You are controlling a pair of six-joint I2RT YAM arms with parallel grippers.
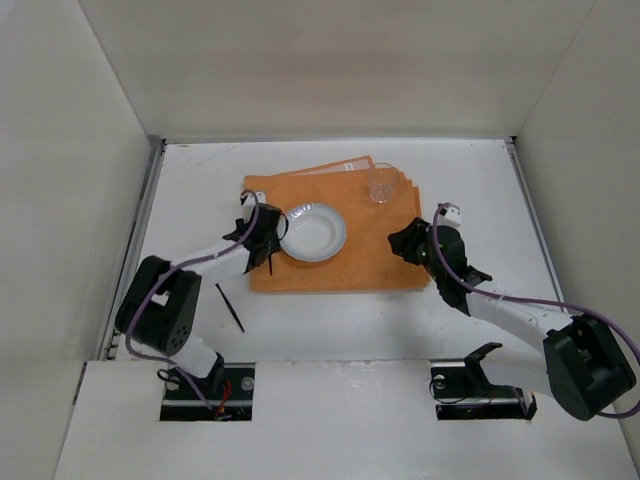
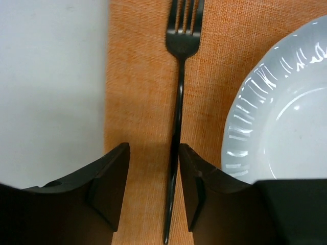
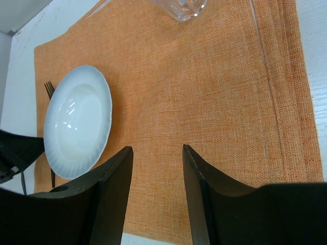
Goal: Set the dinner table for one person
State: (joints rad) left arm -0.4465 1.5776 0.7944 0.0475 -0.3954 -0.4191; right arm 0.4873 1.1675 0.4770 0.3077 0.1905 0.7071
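Table [image 1: 470,180]: white, matte, by far the largest surface, with thin metal strips on both side edges. It spread under everything, from the arm bases to the back wall.
Cloth [image 1: 370,255]: orange, woven, rectangular. It lay flat around the table's middle, and extra layers showed along its right and far edges.
Plate [image 1: 313,232]: white with a fluted rim, sat on the left half of the cloth.
Glass [image 1: 380,187]: clear, upright on the far right part of the cloth, well apart from the plate.
Fork [image 2: 179,102]: black, lay flat on the cloth just left of the plate, apart from its rim. Tines pointed to the far side and the handle ran toward the near edge.
Black stick [image 1: 230,307]: thin and dark, lay on bare table off the cloth's near left corner, beside the left arm. Too small to tell what it was.
Left gripper [image 2: 154,149]: sat low over the cloth's left strip with jaws parted. The fork handle ran between them, close to the finger nearer the plate. Contact could not be told, and the handle was not clamped.
Right gripper [image 3: 157,149]: hovered over the cloth near its right edge, jaws parted about as wide. Only bare cloth showed between them, and it held nothing.
Arms: both reached in from the near edge, left toward the plate, right toward the cloth's right side.
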